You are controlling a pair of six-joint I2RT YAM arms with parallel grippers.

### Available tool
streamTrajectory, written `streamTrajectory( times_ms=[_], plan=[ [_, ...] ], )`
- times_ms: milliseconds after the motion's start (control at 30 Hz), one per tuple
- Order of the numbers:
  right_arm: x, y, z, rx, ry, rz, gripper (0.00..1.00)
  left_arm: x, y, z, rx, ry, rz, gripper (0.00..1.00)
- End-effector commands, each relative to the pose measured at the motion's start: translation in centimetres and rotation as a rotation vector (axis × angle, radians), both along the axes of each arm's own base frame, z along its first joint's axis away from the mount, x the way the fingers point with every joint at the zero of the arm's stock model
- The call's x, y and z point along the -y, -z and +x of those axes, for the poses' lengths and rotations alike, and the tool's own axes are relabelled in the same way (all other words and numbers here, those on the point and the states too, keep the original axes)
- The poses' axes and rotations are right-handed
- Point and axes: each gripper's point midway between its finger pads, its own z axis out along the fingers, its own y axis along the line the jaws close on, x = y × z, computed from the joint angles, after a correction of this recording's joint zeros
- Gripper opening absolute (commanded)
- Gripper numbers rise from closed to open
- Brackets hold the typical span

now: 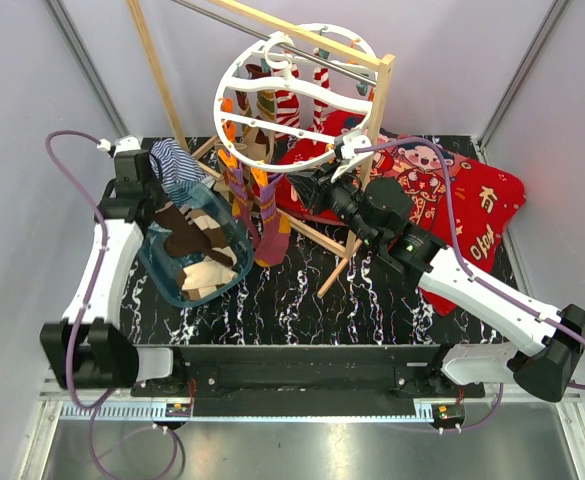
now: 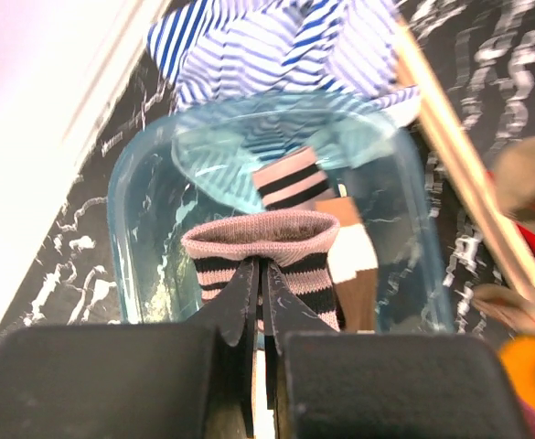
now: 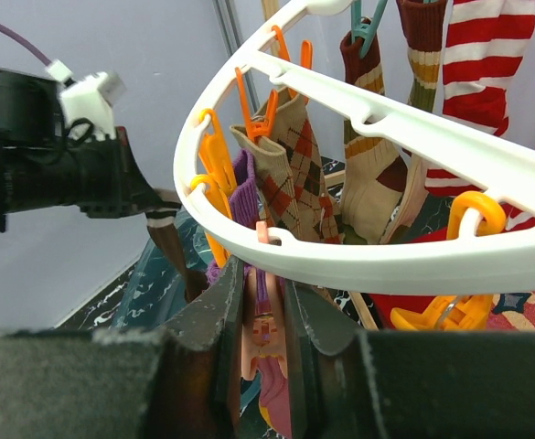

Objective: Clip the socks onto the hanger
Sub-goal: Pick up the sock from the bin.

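My left gripper [image 2: 260,267] is shut on the pink-and-black striped cuff of a sock [image 2: 262,233], held over the clear blue tub [image 2: 130,229]. From the right wrist view, that sock's brown body [image 3: 168,249] hangs below the left gripper. More socks [image 1: 200,255] lie in the tub. The white round hanger [image 1: 227,85] hangs from the wooden frame, with argyle [image 3: 294,174], purple [image 3: 244,187] and red-white striped socks [image 3: 482,55] clipped on it. My right gripper [image 3: 262,274] is shut on a pale pink clip [image 3: 267,334] dangling under the hanger's outer ring [image 3: 386,265].
A blue-white striped cloth [image 1: 177,165] drapes over the tub's far rim. The red cartoon-print blanket [image 1: 472,210] lies at the back right under the right arm. The wooden pole frame [image 1: 380,110] stands behind the hanger, its legs slanting across the black marble table [image 1: 302,300].
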Motion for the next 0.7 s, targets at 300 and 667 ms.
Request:
streamTrajectory(
  times_ms=[300,667],
  plan=[
    [0.4,-1.3,0.0,0.02,0.027,0.034,0.06,7.1,-14.1,-6.9,0.485,0.381,0.085,0.0],
    [0.5,-1.8,0.0,0.022,0.025,0.053,0.06,15.7,-18.3,-14.1,0.755,0.859,-0.058,0.0]
  ],
)
